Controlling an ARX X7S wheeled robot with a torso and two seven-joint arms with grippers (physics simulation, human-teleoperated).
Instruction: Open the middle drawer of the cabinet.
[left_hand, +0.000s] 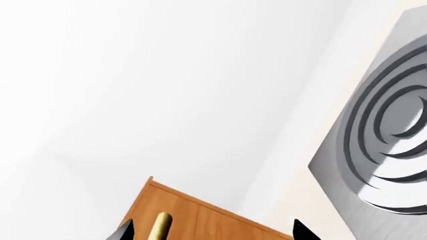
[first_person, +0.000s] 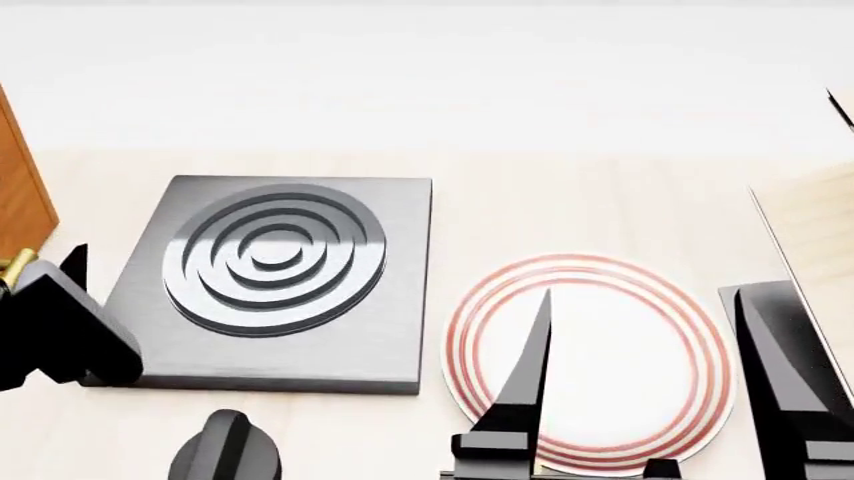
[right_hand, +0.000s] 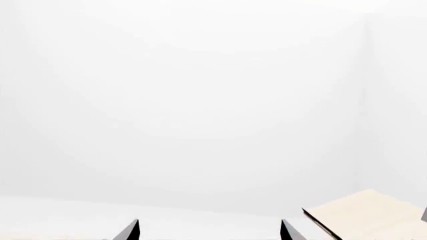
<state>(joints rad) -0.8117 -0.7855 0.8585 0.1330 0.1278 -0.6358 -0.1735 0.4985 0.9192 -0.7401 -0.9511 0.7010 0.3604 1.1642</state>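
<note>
Left gripper (left_hand: 210, 232) sits right up at the cabinet (left_hand: 200, 215), fingertips (left_hand: 125, 231) spread wide apart w/ a brass-gold bar handle (left_hand: 161, 225) poking up between them, nearer one tip than the other; nothing clamped, jaws apart. Only a corner of orange-brown wood shows in the left wrist cam, so can't tell which drawer that handle belongs to, middle or otherwise. In the head view the cabinet is just a sliver at the far left edge, a glint of gold handle low beside it, and the black bulk of the left arm (first_person: 60, 325) crowds right in front. Next door: the black hotplate (first_person: 274, 280) w/ its concentric rings, lying flat on the pale counter (first_person: 561, 200), close beside the left arm and near the cabinet. Right of that, a white plate (first_person: 587, 360) w/ red rings, touching nothing, partly covered by a dark finger of the right arm. Right gripper (right_hand: 210, 232) points at blank white wall, fingertips well apart, holding nothing. A pale wooden board edge (right_hand: 360, 212) shows beside one of its tips; same pale wood at the head view's far right.
</note>
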